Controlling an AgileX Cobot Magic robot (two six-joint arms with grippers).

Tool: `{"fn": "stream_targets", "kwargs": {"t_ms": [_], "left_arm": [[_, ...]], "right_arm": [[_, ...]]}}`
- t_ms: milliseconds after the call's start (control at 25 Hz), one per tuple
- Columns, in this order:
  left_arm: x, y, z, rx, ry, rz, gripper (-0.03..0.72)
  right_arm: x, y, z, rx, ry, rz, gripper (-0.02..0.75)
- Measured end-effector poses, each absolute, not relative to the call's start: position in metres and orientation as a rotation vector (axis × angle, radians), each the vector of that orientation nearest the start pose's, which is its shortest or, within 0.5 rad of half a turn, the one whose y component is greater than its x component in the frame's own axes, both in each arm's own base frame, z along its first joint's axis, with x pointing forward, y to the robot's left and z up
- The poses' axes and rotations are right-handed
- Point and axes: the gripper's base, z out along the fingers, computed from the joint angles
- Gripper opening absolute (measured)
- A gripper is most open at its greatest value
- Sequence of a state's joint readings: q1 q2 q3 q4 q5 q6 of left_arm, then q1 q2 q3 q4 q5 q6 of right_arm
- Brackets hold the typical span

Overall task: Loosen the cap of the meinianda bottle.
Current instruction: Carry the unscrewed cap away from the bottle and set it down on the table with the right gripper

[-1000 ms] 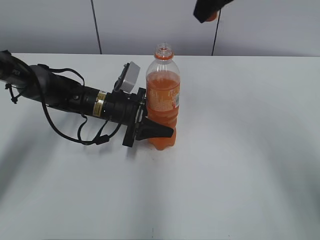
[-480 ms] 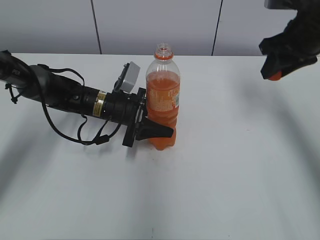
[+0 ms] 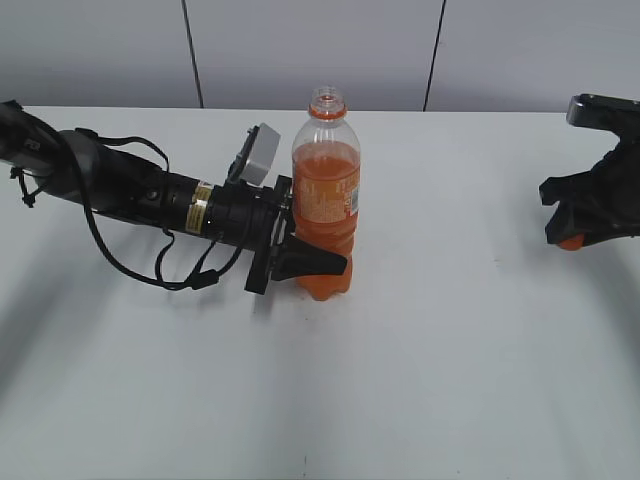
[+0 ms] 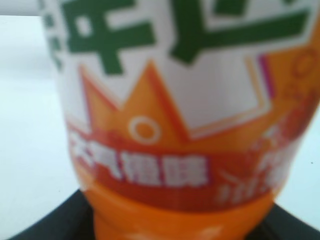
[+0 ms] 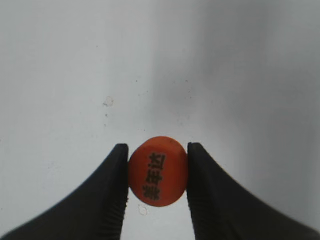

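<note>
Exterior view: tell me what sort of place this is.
Probably a robot lab test bench: a bare white table against plain grey wall panels, with only the meinianda bottle and two robot arms on it.

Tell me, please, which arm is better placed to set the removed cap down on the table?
The right. Its gripper already pinches the cap low over bare table, well clear of the bottle. The left gripper is clamped round the bottle's lower body, keeping it upright, so it is probably best left there.
</note>
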State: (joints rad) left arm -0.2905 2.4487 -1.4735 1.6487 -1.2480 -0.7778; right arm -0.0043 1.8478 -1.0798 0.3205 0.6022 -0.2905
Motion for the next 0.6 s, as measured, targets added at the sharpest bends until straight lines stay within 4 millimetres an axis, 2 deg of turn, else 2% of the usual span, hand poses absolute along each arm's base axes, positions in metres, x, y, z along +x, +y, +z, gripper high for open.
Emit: {"fn": "stream_targets", "kwargs": {"t_ms": [160, 400, 600], "left_arm": [[0.388, -0.206, 0.066, 1.511, 1.395, -1.178, 0.394], [0.388, -0.206, 0.066, 1.511, 1.395, -1.178, 0.394], [0.388, -0.206, 0.066, 1.511, 1.394, -1.179, 0.394]], "right_arm": [[0.341, 0.014, 0.144, 0.002, 2.806, 0.25, 0.269], [0.334, 0.014, 0.134, 0.053, 2.801, 0.252, 0.269], [0.332, 0.014, 0.113, 0.079, 2.86, 0.261, 0.269]]}}
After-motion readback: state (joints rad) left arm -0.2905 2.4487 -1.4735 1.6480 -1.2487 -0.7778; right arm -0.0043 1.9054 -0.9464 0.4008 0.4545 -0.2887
